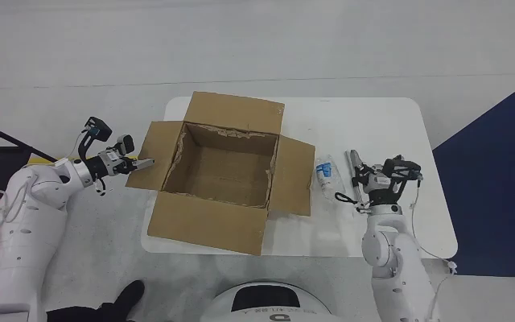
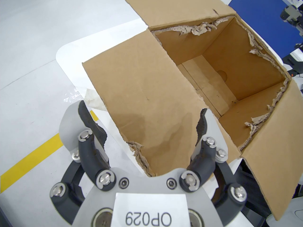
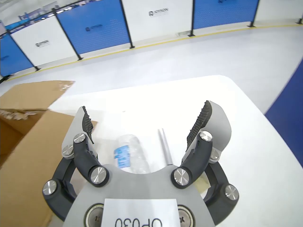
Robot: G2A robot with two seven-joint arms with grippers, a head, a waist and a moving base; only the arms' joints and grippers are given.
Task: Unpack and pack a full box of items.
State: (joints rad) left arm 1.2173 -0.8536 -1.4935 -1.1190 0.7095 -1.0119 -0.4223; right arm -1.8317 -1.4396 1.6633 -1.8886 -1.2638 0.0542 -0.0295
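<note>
1. Far left: left gripper (image 2: 142,109), spread wide, gripping nothing, torn flap edge between its fingers.
2. Mid-table: cardboard box (image 1: 211,221), flaps folded out, bare floor showing.
3. Right of it: plastic bottle (image 1: 325,172) lying on the table (image 1: 362,121), thin grey sticks (image 3: 164,145) beside.
4. Above those: right gripper (image 3: 146,106), wide open, holding nothing.

Bright, even light falls from overhead, and shadows are soft and faint. In the right wrist view the white table (image 1: 386,121) glares almost to plain white and stands clearly apart from the pale floor (image 1: 241,40). The inside of the box (image 1: 237,113) is dimmer than its flaps. The clear bottle (image 3: 129,152) carries small glints. Both wrist views bend towards their edges: the row of partition panels (image 3: 156,12) reads as an arc.
</note>
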